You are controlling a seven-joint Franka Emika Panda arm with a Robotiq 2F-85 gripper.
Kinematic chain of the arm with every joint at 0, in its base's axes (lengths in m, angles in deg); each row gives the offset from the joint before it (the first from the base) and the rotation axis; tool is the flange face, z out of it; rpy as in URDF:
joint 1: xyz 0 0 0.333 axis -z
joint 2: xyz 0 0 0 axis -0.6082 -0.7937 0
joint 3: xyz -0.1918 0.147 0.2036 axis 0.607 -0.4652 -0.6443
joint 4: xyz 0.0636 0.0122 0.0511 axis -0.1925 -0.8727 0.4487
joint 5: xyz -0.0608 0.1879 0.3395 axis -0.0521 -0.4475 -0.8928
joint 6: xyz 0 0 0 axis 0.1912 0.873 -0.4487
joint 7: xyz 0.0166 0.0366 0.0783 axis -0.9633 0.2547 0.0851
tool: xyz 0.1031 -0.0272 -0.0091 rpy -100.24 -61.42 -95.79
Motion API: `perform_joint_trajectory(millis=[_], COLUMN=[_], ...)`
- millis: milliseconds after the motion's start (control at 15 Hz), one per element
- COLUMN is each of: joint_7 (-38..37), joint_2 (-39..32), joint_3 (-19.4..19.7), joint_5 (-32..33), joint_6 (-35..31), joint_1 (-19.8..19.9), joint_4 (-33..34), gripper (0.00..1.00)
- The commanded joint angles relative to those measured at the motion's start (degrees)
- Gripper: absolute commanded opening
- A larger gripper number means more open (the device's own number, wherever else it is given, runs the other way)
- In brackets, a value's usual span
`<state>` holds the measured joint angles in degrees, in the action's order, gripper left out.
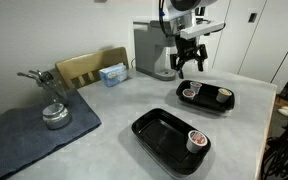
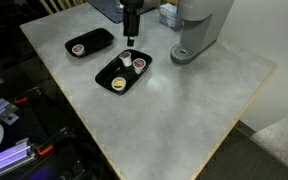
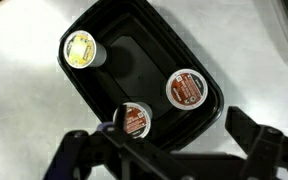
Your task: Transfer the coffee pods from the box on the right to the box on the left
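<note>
Three coffee pods (image 3: 185, 88) sit in the black tray (image 3: 134, 60). A fourth pod (image 2: 79, 47) is in the other tray (image 2: 102, 38). The gripper (image 1: 189, 66) hovers above, jaws spread, holding nothing. Risk: a finger catches the tray wall or nudges a neighbouring pod, tipping it.

Bright, even light from overhead on the grey worktop (image 1: 114, 120) in both exterior views. Soft shadows hug the black trays (image 1: 164, 130). Wrist view: pale glare on the worktop, the tool (image 3: 164, 150) dark and soft-edged.
</note>
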<state>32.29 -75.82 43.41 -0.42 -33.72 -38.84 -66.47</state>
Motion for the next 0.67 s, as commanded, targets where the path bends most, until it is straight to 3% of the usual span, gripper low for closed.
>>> perform_joint_trajectory(millis=[0,333,600], joint_7=[-2.63,-6.81,-11.59], joint_2=[0.55,0.9,1.03], joint_3=[0.61,1.86,1.82], joint_5=[-0.73,-3.3,-9.55], joint_6=[-1.77,-3.54,-6.27], joint_1=[1.45,3.06,3.87], joint_4=[-2.5,-5.57,-7.88], gripper=[1.0,1.0,1.0])
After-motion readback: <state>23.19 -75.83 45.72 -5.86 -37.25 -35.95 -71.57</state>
